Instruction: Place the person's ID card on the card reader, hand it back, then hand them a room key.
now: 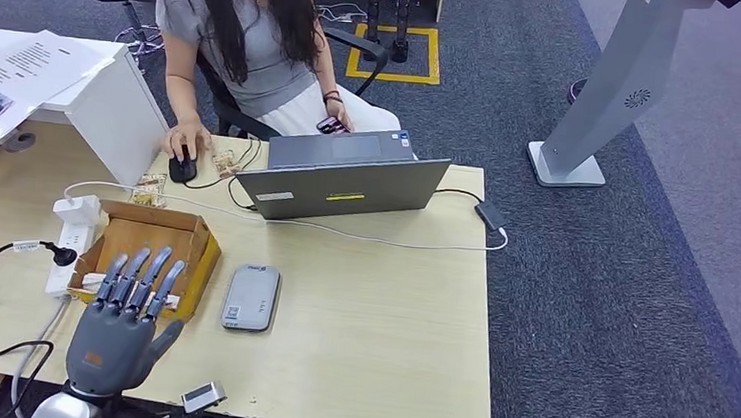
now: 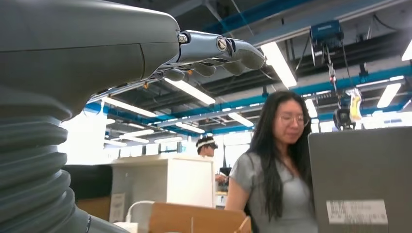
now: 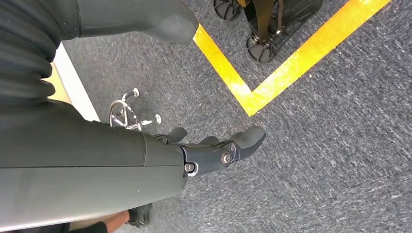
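On laptop (image 1: 349,187) lid: white sticker, yellow label; text unreadable

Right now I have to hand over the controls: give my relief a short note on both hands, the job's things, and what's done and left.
Left hand: open, fingers spread, raised over the table's near left edge, holding nothing.
Right hand: hanging over the carpet, empty, fingers loosely apart.
Card reader: flat on the table, right of the cardboard box, nothing on it.
Person: seated behind the laptop, one hand on the mouse.
No ID card or room key visible. Every step remains.
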`<control>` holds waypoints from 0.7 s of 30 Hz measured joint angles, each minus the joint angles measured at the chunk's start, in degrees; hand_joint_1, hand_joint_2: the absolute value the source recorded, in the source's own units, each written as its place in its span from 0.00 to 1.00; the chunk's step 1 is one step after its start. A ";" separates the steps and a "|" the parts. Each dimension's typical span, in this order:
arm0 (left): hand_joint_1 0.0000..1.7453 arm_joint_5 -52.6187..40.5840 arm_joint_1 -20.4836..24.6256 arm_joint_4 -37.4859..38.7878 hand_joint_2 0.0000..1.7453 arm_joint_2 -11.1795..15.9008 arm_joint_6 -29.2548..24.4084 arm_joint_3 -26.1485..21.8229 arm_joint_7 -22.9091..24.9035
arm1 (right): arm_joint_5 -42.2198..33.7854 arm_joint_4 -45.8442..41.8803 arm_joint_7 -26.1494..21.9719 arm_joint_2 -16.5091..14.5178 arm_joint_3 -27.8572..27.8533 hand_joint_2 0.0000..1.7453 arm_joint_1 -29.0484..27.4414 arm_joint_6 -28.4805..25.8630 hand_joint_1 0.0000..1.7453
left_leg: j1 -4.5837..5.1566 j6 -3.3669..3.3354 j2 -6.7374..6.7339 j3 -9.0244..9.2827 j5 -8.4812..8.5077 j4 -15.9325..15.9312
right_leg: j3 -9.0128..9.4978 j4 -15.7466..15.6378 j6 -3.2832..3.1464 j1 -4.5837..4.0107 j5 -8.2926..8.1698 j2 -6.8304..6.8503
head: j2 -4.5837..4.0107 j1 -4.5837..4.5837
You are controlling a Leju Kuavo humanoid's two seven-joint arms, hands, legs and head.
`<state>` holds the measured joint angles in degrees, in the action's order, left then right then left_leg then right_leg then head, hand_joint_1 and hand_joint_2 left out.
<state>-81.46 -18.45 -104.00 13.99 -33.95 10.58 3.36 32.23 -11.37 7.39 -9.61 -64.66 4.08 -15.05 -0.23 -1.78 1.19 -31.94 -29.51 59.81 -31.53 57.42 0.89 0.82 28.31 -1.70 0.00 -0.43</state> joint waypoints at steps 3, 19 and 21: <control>0.00 0.22 -2.31 -1.39 1.00 0.89 0.83 0.37 1.03 | -0.04 0.00 -0.05 -0.02 -0.35 1.00 0.05 -0.02 0.00 | 0.00 0.00 0.06 -0.01 0.00 0.00 | 0.02 0.00 0.00 0.00 0.00 0.07 | 0.00 0.00; 0.00 9.04 -1.88 5.96 1.00 4.51 16.67 -4.47 1.62 | 0.88 0.00 0.04 -0.03 -1.21 1.00 0.11 0.79 0.00 | -0.03 0.01 0.16 0.01 0.06 0.00 | 0.10 0.02 0.01 0.01 -0.01 0.18 | 0.00 0.00; 0.00 8.96 -1.74 6.38 1.00 4.32 16.82 -4.85 1.53 | 0.94 0.00 0.04 -0.03 -1.21 1.00 0.12 0.82 0.00 | -0.03 0.01 0.16 0.01 0.06 0.00 | 0.10 0.01 0.01 0.03 -0.01 0.19 | 0.00 0.01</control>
<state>-72.50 -20.19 -97.62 18.31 -17.13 5.73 4.90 33.17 -11.37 7.43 -9.64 -65.88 4.20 -14.23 -0.27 -1.77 1.35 -31.93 -29.45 59.81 -31.43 57.44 0.90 0.86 28.30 -1.52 0.00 -0.42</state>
